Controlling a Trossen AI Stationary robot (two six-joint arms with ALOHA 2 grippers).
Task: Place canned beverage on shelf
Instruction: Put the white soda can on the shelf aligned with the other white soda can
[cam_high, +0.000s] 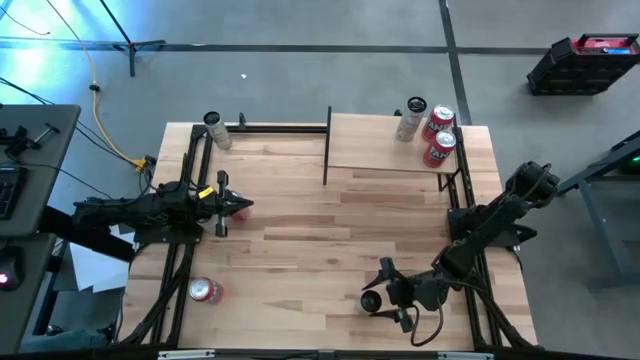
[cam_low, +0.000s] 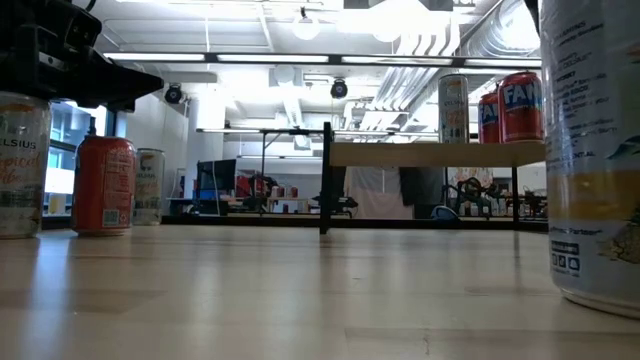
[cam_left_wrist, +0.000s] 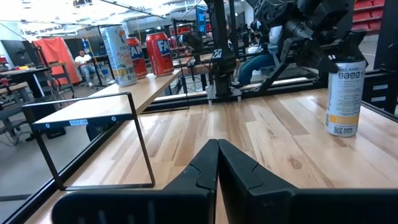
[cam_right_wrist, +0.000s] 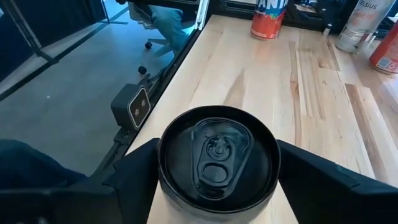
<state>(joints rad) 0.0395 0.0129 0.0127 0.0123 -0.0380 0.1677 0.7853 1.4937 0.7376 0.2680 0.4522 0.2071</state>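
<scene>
While the can is not yet lifted, the notes run as follows:

Target can: black-topped can (cam_right_wrist: 216, 163) stands upright on the tabletop (cam_high: 300, 250) near the front edge, on the right arm's side; long axis vertical.

Right gripper: right gripper (cam_high: 383, 292) sits down at that can, one finger (cam_right_wrist: 134, 171) on each side of the rim; jaws wide and not seen to press the can wall, so judged open around it, no grip confirmed.

Left gripper: left gripper (cam_high: 235, 208) waits over the left side of the table, fingers (cam_left_wrist: 208, 165) pressed together, holding nothing.

Shelf: shelf (cam_high: 370, 145) is the raised pale board at the far right corner; it already carries a pale can (cam_high: 411, 118) and two red cans (cam_high: 438, 135) at its right end; its left part is bare.

Key relation: shelf lies straight across the table from the right gripper, toward the far edge, and raised; right arm is far nearer the can than the left; judged next need is to close, lift upright, carry to the bare part.

Other cans: a red can (cam_high: 205, 291) lies at front left; a pale can (cam_high: 215, 128) stands at far left; neither is touched.
</scene>
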